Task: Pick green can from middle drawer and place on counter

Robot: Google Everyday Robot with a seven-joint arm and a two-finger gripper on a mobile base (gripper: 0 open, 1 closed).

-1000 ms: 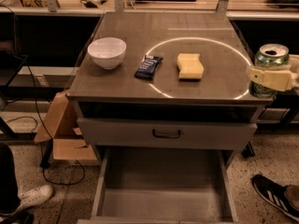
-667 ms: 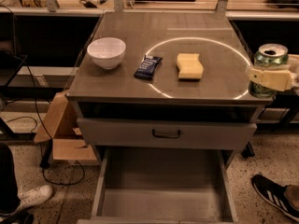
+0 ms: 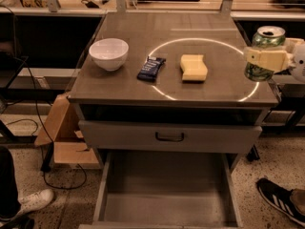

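Observation:
My gripper (image 3: 265,58) reaches in from the right and is shut on the green can (image 3: 268,37). It holds the can upright over the right edge of the counter (image 3: 190,27), above the right rim of the white circle. The can's base is clear of the counter. The middle drawer (image 3: 167,194) is pulled out at the bottom of the view, and its bare floor holds nothing.
On the counter are a white bowl (image 3: 108,53), a dark blue snack bar (image 3: 151,68) and a yellow sponge (image 3: 193,67). A shut drawer front with a dark handle (image 3: 169,136) sits above the open drawer. A cardboard box (image 3: 62,128) stands left; people's shoes (image 3: 281,199) are on the floor.
My gripper has moved slightly left and farther over the counter with the green can in it. Nothing else has moved.

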